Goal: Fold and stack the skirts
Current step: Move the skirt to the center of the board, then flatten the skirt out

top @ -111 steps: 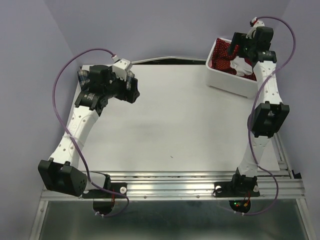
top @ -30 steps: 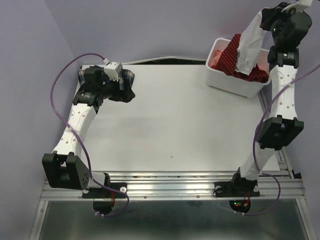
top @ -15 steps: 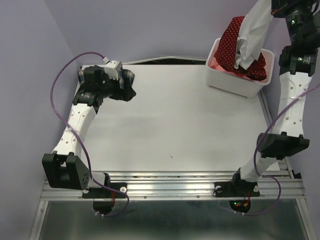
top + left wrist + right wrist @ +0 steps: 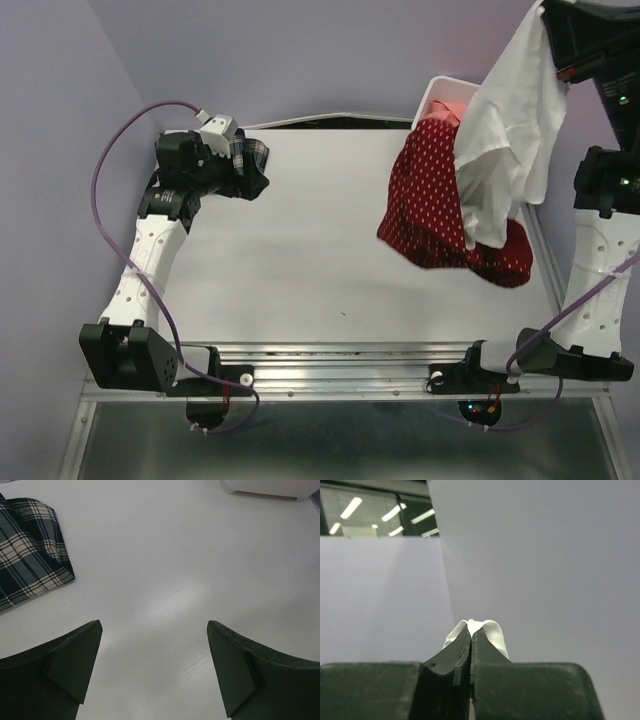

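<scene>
My right gripper (image 4: 471, 630) is raised high at the top right (image 4: 548, 12) and is shut on the white lining (image 4: 510, 140) of the dark red dotted skirt (image 4: 425, 215). That skirt hangs in the air over the right side of the table. The wrist view shows only a pinch of white cloth (image 4: 492, 632) between the jaws. The plaid skirt (image 4: 254, 155) lies at the far left corner, partly under my left gripper (image 4: 250, 182). That gripper (image 4: 154, 625) is open over bare table, with the plaid skirt (image 4: 27, 545) to its left. A salmon-pink skirt (image 4: 450, 108) shows in the bin.
The white plastic bin (image 4: 432, 95) stands at the far right corner, mostly hidden behind the hanging skirt; its base (image 4: 265, 486) shows at the top of the left wrist view. A metal rail (image 4: 350, 372) runs along the table's near edge.
My right arm has lifted the red dotted skirt out of the bin and swung it forward over the table. The left arm has barely moved.
</scene>
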Controlling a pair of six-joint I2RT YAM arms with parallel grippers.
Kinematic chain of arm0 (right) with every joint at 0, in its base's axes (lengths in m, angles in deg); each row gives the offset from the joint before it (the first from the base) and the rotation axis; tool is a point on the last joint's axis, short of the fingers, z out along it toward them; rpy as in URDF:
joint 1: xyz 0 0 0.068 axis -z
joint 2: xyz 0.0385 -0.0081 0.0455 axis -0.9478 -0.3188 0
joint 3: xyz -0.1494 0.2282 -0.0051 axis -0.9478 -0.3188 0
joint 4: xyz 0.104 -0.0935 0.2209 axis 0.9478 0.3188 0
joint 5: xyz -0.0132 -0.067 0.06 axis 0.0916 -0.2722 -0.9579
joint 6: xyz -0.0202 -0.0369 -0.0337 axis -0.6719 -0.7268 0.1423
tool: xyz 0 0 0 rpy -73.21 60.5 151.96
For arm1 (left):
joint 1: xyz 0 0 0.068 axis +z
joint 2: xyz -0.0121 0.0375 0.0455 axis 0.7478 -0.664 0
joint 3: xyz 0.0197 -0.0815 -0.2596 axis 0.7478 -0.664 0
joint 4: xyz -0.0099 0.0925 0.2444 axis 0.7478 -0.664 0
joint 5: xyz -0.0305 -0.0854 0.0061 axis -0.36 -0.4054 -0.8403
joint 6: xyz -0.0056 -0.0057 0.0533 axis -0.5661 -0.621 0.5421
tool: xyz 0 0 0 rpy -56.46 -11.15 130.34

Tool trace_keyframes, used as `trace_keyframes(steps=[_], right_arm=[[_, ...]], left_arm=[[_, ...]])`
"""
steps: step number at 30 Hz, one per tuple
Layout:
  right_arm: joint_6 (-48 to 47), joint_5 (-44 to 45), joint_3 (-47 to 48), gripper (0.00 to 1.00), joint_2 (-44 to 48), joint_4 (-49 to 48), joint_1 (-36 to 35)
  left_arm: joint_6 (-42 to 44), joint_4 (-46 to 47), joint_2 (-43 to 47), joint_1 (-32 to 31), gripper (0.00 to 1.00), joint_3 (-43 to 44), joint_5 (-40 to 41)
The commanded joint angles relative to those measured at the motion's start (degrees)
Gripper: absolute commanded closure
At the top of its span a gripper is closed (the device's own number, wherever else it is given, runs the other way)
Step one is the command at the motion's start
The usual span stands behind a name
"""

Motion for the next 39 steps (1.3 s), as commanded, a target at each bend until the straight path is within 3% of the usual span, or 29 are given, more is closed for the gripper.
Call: trace_keyframes(steps=[1,5,6,10,11,12,13,14,15,18,21,26,33,39], right_arm=[[-1.8,-7.3,-18.1,0.99,1.7,7.1,0.5],[-20.1,-8.3,-41.8,0.99,7.6,21.1,0.5],[-28.9,-7.1,-49.5,0.99,7.1,23.6,0.5],[-41.7,2.6,-57.0,0.99,-4.4,32.1,0.5],[-43.2,5.4,-56.3,0.94,-8.1,32.9,0.5],[-45.6,5.3,-54.7,0.83,-16.4,34.4,0.5],[-46.3,5.3,-48.9,0.64,-20.4,40.9,0.5],[-46.3,5.3,-46.4,0.57,-26.3,43.1,0.5],[-47.8,5.3,-44.1,0.52,-28.0,45.2,0.5],[-49.8,5.1,-39.7,0.26,-27.3,49.6,0.5],[-53.4,4.6,-35.7,0.16,-23.7,54.4,0.5],[-62.8,8.7,-28.9,0.16,-17.2,65.0,-3.5],[-79.5,12.7,-32.6,0.17,-8.2,78.9,-24.8],[-83.8,15.3,-41.9,0.20,-5.1,81.8,-41.1]], left_arm=[[1.9,3.0,2.9,0.4,0.02,-1.9,-1.0],[5.1,2.9,3.7,0.4,0.01,-4.8,-0.4],[6.3,2.8,3.8,0.4,0.01,-5.4,-0.1],[9.5,2.5,2.9,0.3,0.01,-7.4,-0.5],[10.0,2.4,2.5,0.2,0.01,-7.9,-0.5],[10.6,2.4,2.0,0.1,0.01,-8.3,-0.5],[12.1,2.3,1.8,0.1,0.01,-8.6,-0.4],[12.9,2.4,2.1,-0.4,0.01,-9.6,-0.4],[13.8,2.4,2.3,-0.7,0.01,-10.0,-0.5],[17.7,2.6,4.0,-3.1,0.01,-13.1,0.1],[19.8,3.0,5.3,-5.9,0.01,-16.0,1.2],[14.9,6.4,5.6,-6.3,0.01,-19.3,-1.2],[8.1,7.8,2.4,-3.1,0.02,-18.4,-9.8],[8.1,5.1,1.1,2.2,0.02,-16.0,-12.6]])
